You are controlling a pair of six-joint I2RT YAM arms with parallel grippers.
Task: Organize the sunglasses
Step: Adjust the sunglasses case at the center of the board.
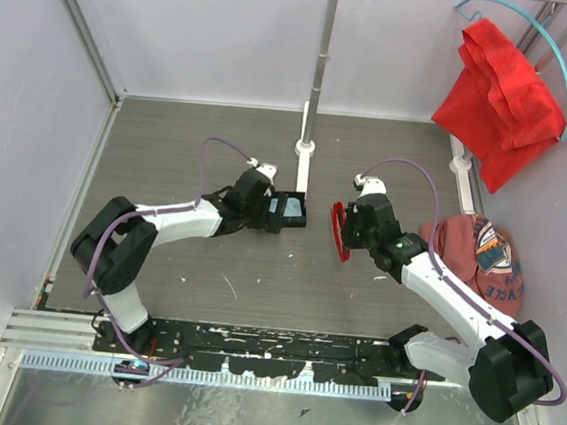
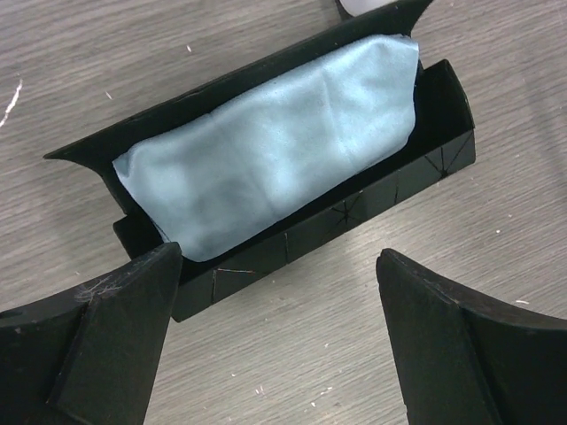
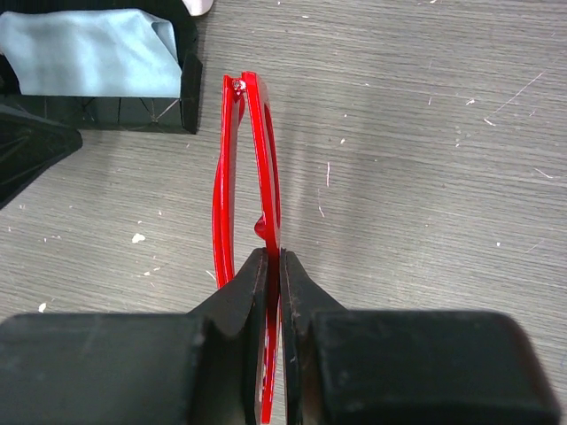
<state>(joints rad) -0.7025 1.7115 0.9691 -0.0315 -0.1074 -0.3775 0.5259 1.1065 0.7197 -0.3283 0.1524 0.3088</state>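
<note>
Two arms meet near the middle of the table (image 1: 200,144), each reaching in from its own side.

The left arm folds back at the elbow by the left wall, and its white forearm then runs right towards the centre. Its wrist tips down, so the left hand (image 2: 279,274) sits low over an open black case (image 2: 354,212). The fingers (image 2: 133,301) are spread wide and hold nothing. One tip overlaps the near corner of the case, but I cannot tell whether it touches. A pale blue cloth (image 2: 275,142) lies in the case and fills most of it.

The right arm rises from its base at the lower right, and its forearm slants up and left. The right hand (image 3: 273,261) is clamped tight on the sunglasses (image 3: 266,150). It grips the thin red frame edge-on, with the slim arms folded in alongside. The glasses stick out ahead of the fingers, over bare table. Whether they touch the table is unclear. They are just to the right of the case, with a gap between, and their far end is near the case's end wall.

One red shirt (image 1: 485,262) lies on the table beside the right forearm. A red cloth (image 1: 495,97) hangs from the rack at the upper right
</note>
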